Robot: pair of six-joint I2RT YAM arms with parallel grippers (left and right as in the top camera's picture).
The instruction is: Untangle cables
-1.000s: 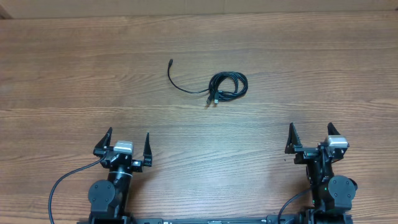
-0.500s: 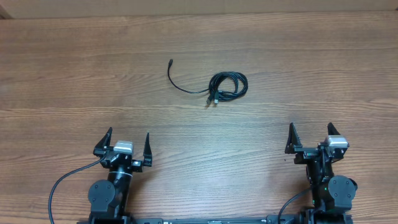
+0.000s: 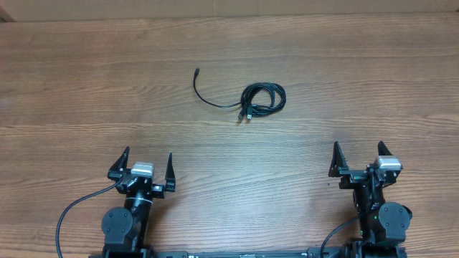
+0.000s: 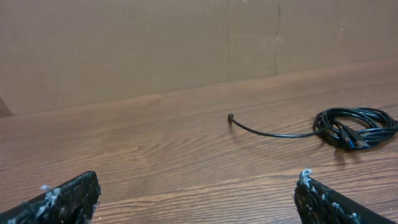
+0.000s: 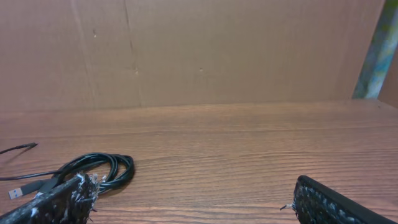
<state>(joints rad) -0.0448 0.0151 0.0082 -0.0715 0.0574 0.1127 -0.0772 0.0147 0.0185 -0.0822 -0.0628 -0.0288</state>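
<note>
Wood-grain table (image 3: 229,43), cardboard wall (image 4: 124,50) behind it, seen face-on only from the wrist views. Overhead gives the full layout: cables (image 3: 262,100) coiled in a small bundle toward the far side, loose end (image 3: 196,72) trailing off left. Right wrist view adds a silvery plug (image 5: 15,193) at the coil's edge, which is too small to make out from above. Left gripper (image 3: 148,154) and right gripper (image 3: 358,146) sit at the near edge, jaws spread fully and gripping nothing. The coil lies well ahead of the fingers (image 4: 68,199), between the two arms, touching neither.
</note>
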